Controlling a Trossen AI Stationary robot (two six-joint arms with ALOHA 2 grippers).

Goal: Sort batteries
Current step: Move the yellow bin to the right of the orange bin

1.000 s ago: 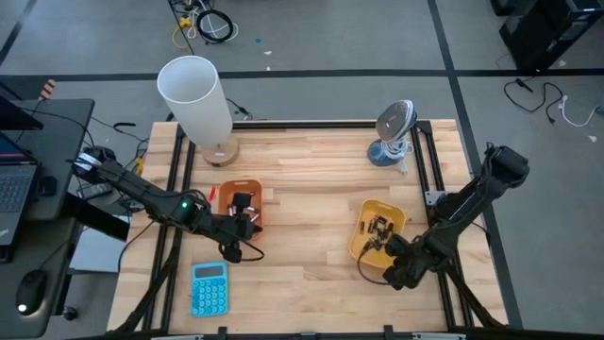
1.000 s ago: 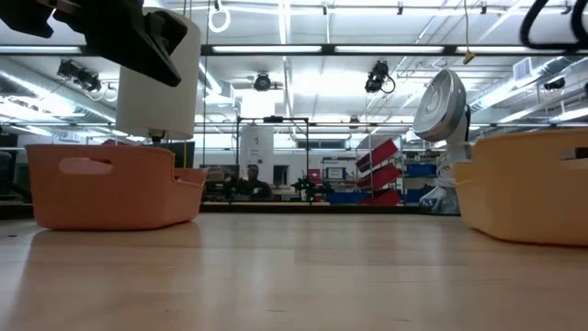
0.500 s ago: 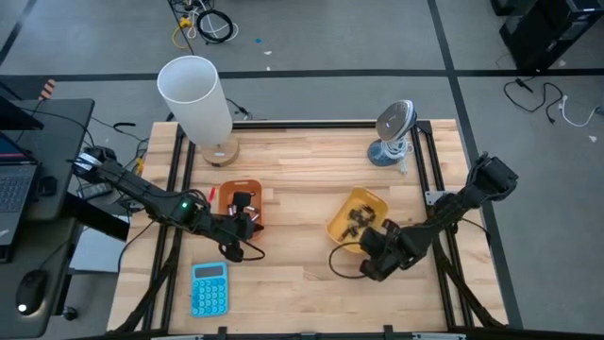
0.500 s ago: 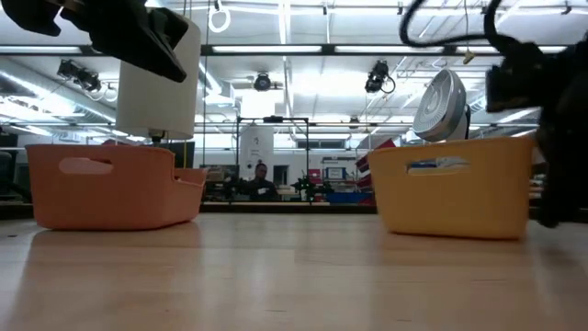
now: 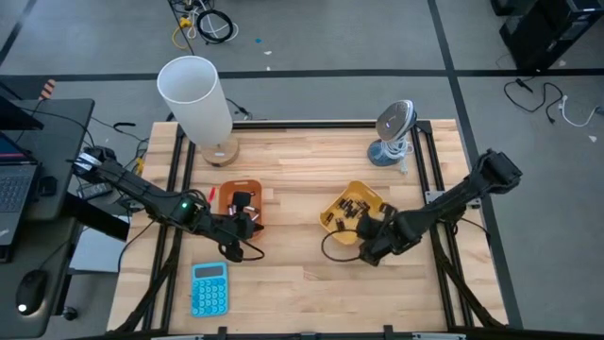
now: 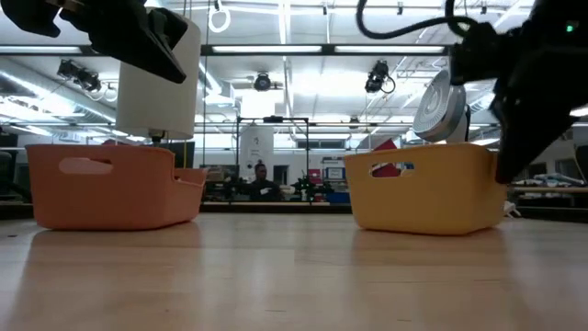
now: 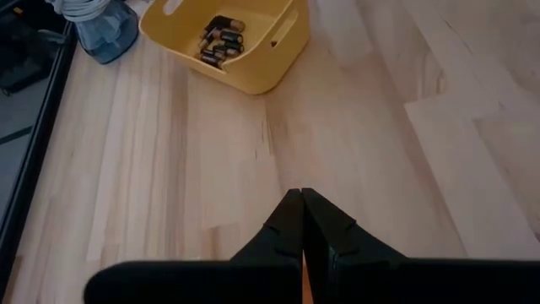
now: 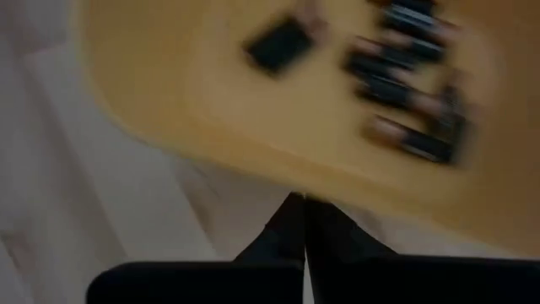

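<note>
Currently right gripper (image 5: 370,247), jaws fully closed and empty, sits at 6 o'clock of yellow tray (image 5: 351,192) holding batteries (image 5: 351,210); left gripper (image 5: 243,223), closed and empty, over orange tray (image 5: 253,184).

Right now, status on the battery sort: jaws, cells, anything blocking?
Left gripper jaws shut, at orange tray. Right gripper jaws shut, against yellow tray. Batteries piled in yellow tray. Nothing between the trays.
</note>
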